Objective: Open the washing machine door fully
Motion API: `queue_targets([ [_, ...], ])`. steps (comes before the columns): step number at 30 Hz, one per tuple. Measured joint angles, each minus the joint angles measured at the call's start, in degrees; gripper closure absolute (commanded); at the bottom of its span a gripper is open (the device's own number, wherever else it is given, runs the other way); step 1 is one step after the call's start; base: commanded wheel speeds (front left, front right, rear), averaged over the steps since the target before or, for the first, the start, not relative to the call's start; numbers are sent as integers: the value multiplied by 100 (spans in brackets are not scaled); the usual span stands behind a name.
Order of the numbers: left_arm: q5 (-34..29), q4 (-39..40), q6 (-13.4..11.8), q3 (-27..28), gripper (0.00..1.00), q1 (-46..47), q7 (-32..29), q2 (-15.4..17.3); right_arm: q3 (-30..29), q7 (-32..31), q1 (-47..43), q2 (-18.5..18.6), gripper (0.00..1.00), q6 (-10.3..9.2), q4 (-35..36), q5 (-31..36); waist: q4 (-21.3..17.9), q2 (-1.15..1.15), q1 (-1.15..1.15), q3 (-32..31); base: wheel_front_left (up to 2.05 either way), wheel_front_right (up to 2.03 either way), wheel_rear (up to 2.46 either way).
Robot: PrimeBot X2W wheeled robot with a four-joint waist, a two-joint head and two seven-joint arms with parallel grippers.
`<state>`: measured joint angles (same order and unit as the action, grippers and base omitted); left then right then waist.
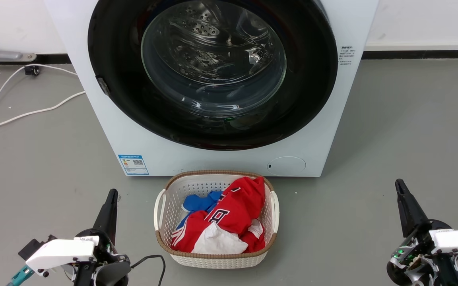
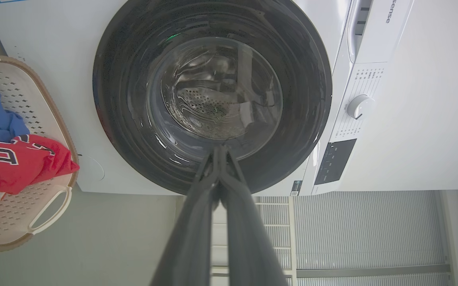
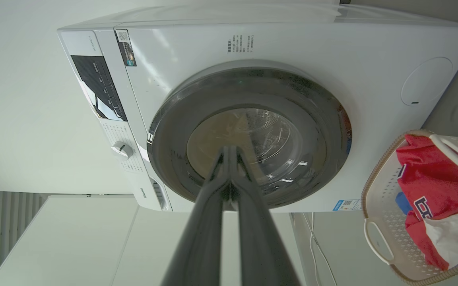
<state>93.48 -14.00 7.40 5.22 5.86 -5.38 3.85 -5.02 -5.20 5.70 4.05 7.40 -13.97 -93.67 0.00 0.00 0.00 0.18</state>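
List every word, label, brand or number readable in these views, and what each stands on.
"sense", sideways, its start unclear at the picture's edge: on the drawer front of the washing machine.
Blue label with a QR code, low on the machine's front: too small to read.
Small print beside the door: too small.
Characters on the red shirt in the basket: creased, unreadable.

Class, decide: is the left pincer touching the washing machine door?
Apart. In the head view, grey floor separates the left pincer from the washing machine door.
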Motion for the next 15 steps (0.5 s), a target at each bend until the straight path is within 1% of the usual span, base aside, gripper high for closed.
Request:
queue_targets([
  [15,-14,-1,0,25,100,1,-23,-16,-24,-34,1,-19,100,0,-2,37,0,0,0,0,0,0,0],
])
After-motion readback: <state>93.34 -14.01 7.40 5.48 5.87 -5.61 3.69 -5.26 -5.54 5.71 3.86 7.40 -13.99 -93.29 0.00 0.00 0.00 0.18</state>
